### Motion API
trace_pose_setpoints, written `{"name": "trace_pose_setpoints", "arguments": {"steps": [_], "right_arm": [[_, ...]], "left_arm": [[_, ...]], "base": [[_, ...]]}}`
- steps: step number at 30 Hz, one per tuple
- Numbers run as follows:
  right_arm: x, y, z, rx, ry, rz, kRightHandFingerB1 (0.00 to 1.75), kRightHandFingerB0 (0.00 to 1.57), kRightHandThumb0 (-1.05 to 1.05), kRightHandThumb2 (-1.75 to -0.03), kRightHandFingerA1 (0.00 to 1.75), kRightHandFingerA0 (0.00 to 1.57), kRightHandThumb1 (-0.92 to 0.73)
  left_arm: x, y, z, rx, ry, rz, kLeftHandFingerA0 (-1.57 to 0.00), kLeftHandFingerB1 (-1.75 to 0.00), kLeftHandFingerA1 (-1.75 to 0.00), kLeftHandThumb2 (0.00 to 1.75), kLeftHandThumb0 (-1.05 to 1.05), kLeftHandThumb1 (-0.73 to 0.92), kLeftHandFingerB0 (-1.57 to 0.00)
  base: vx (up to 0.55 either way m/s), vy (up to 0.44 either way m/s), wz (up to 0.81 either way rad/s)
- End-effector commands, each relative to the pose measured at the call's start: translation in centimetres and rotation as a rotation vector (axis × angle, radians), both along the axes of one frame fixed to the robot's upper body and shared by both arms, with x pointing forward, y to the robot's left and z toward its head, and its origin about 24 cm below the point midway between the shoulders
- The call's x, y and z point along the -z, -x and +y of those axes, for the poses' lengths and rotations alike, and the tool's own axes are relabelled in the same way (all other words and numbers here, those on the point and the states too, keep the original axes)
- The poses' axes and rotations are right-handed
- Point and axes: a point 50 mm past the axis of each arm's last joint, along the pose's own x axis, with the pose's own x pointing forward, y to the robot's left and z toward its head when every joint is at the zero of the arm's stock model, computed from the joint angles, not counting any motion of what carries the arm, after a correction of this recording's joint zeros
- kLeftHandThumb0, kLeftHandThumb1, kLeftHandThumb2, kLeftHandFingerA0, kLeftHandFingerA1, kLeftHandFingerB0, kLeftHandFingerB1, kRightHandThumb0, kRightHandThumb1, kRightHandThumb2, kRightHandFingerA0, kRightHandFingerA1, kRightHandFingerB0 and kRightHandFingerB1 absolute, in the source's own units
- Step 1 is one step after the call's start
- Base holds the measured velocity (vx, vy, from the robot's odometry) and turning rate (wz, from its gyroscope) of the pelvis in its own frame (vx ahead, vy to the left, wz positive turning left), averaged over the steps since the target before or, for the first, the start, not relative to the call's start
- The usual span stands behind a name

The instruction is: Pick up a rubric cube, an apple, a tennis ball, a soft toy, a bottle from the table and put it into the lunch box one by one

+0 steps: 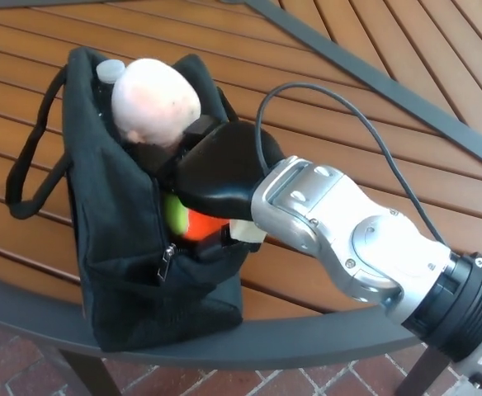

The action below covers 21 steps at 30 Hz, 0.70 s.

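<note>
**Right hand down in the lunch box**

While the wooden slat table (373, 49) fills most of the view, w/ a dark metal rim (307, 342) along its near edge and a dark bar crossing diagonally at upper right, red brick paving (10, 363) shows below the rim. Black fabric lunch box (125, 272) stands upright near that edge, mouth open upward, carry strap (30, 169) looping off its left side. Silver right forearm comes in from lower right; right hand (220, 169) is pushed into the bag mouth, fingers now opened wide. Inside, pale pink soft toy (154, 99) sits on top at the back, rounded end up. Bottle (109, 72) stands upright behind it, long axis vertical, only the white cap showing. Tennis ball (177, 216), yellow-green and orange, shows under the palm. Black cable (332, 103) arcs over the wrist.
</note>
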Motion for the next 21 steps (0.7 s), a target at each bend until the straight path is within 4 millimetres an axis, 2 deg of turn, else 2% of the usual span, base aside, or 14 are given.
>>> {"name": "trace_pose_setpoints", "arguments": {"steps": [1, 2, 3, 4, 5, 7, 10, 11, 13, 14, 16, 19, 20, 21], "right_arm": [[-2.0, -0.9, 0.0, 0.093, -0.020, 0.011, 0.09, 0.00, -1.05, -0.98, 0.34, 0.00, -0.60], [-2.6, -1.0, 0.1, 0.106, -0.032, 0.035, 0.09, 0.00, -1.05, -0.98, 0.34, 0.00, -0.60], [-3.2, -1.2, 0.3, 0.117, -0.046, 0.047, 0.00, 0.00, -0.96, -0.74, 0.00, 0.00, -0.68], [-3.6, -1.3, 0.4, 0.123, -0.054, 0.054, 0.00, 0.00, -0.96, -0.74, 0.00, 0.00, -0.68], [-4.4, -1.5, 0.5, 0.135, -0.091, 0.075, 0.13, 0.00, -1.05, -1.03, 0.38, 0.00, -0.66], [-5.2, -1.7, 0.7, 0.141, -0.138, 0.092, 0.13, 0.00, -1.05, -1.06, 0.39, 0.00, -0.69], [-6.4, -2.1, 1.0, 0.136, -0.217, 0.115, 0.09, 0.00, -0.96, -0.94, 0.34, 0.00, -0.64], [-6.9, -2.2, 1.1, 0.130, -0.263, 0.123, 0.12, 0.02, -0.69, -0.77, 0.00, 0.00, -0.72], [-7.0, -2.3, 1.1, 0.123, -0.289, 0.115, 0.12, 0.02, -0.69, -0.77, 0.00, 0.00, -0.72], [-7.3, -2.5, 1.1, 0.096, -0.345, 0.082, 0.60, 0.25, -0.53, -0.61, 0.67, 0.00, -0.72], [-7.9, -2.8, 1.1, 0.049, -0.455, 0.023, 0.61, 0.34, -0.48, -0.59, 0.83, 0.04, -0.71], [-8.0, -2.9, 1.1, 0.043, -0.467, 0.018, 0.61, 0.34, -0.48, -0.59, 0.83, 0.04, -0.71], [-8.2, -3.0, 1.1, 0.013, -0.509, 0.049, 0.80, 0.56, -0.40, -0.63, 0.99, 0.51, -0.68], [-8.5, -3.0, 1.1, -0.010, -0.543, 0.071, 0.80, 0.56, -0.40, -0.63, 0.99, 0.51, -0.68]], "left_arm": [[-0.3, 0.2, -0.1, 0.024, -0.011, -0.032, -1.02, -0.97, -1.17, 1.02, 0.08, 0.56, -0.94], [-0.3, 0.2, -0.1, 0.020, -0.007, -0.030, -1.02, -0.97, -1.17, 1.02, 0.08, 0.56, -0.94], [-0.2, 0.2, -0.1, 0.012, 0.002, -0.030, -1.03, -0.98, -1.17, 1.01, 0.08, 0.57, -0.93], [-0.2, 0.3, -0.1, 0.007, 0.008, -0.031, -1.03, -0.98, -1.17, 1.01, 0.08, 0.57, -0.93], [-0.2, 0.3, -0.1, 0.003, 0.011, -0.032, -1.04, -0.99, -1.19, 1.01, 0.05, 0.57, -0.94], [-0.3, 0.4, -0.2, 0.010, 0.010, -0.038, -1.07, -1.01, -1.21, 1.07, 0.07, 0.54, -0.95], [-0.2, 0.6, -0.2, -0.001, 0.016, -0.036, -1.08, -1.02, -1.23, 1.08, 0.08, 0.53, -0.97], [-0.2, 0.7, -0.2, -0.003, 0.013, -0.030, -1.07, -1.03, -1.23, 1.10, 0.09, 0.51, -0.97], [-0.2, 0.7, -0.1, 0.005, 0.009, -0.027, -1.07, -1.03, -1.23, 1.10, 0.09, 0.51, -0.97], [-0.1, 0.7, -0.1, 0.010, 0.007, -0.024, -1.04, -1.00, -1.20, 1.08, 0.08, 0.51, -0.95], [-0.1, 0.7, 0.0, 0.027, -0.007, -0.014, -1.03, -0.99, -1.18, 1.04, 0.07, 0.53, -0.94], [-0.1, 0.7, 0.0, 0.031, -0.013, -0.012, -1.03, -0.99, -1.18, 1.04, 0.07, 0.53, -0.94], [-0.1, 0.6, 0.0, 0.021, -0.005, -0.022, -1.06, -1.01, -1.21, 1.07, 0.08, 0.52, -0.97], [-0.1, 0.5, 0.0, 0.014, 0.001, -0.030, -1.06, -1.01, -1.21, 1.07, 0.08, 0.52, -0.97]], "base": [[0.00, 0.000, 0.00], [0.00, 0.000, 0.00], [0.00, 0.000, 0.00], [0.00, 0.000, 0.00], [0.00, 0.000, 0.00], [0.00, 0.000, 0.00], [0.00, 0.000, 0.00], [0.00, 0.000, 0.00], [0.00, 0.000, 0.00], [0.00, 0.000, 0.00], [0.00, 0.000, 0.00], [0.00, 0.000, 0.00], [0.00, 0.000, 0.00], [0.00, 0.000, 0.00]]}}
